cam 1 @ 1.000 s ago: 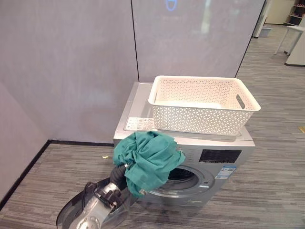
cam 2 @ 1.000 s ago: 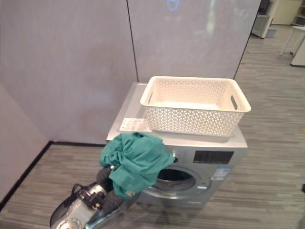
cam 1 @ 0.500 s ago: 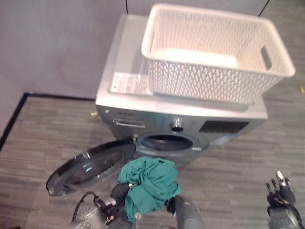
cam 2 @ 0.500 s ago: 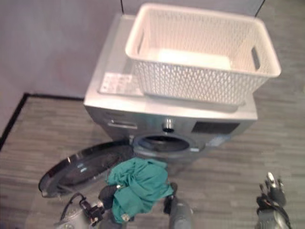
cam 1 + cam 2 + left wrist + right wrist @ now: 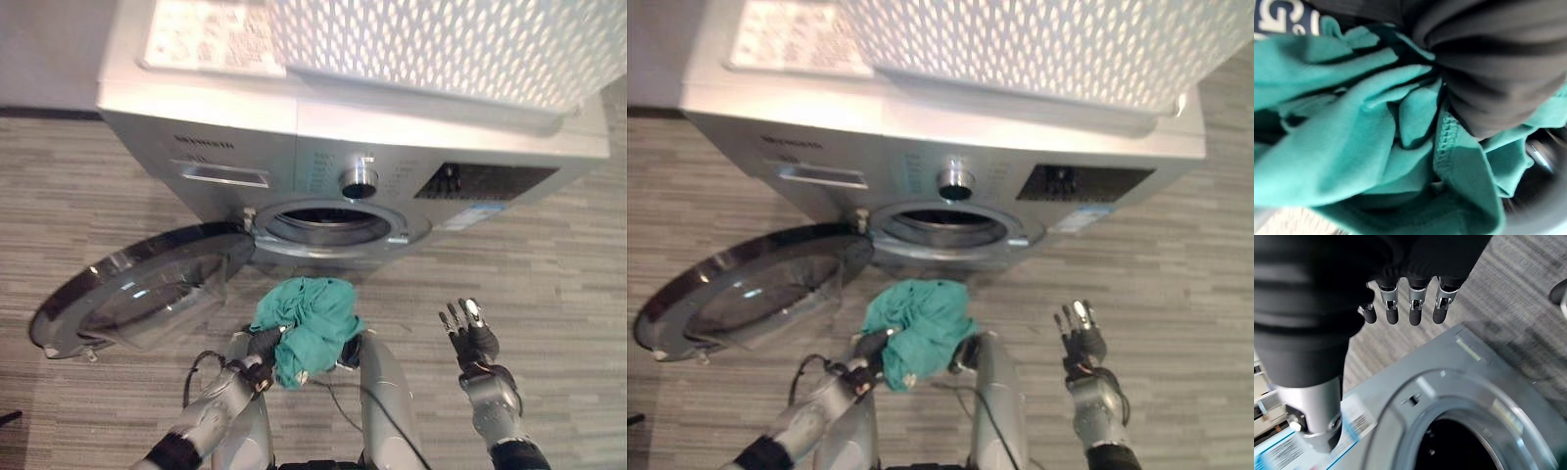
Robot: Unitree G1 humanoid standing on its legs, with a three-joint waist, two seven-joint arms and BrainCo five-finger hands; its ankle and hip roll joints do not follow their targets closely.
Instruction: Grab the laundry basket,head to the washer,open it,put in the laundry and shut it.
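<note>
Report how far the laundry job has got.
Done: the basket sits on top of the washer, and the washer's door hangs wide open. In hand: the left hand grips the bunched green cloth in front of the drum opening; the right hand is open and free. Left: push the cloth into the drum, then shut the door.
</note>
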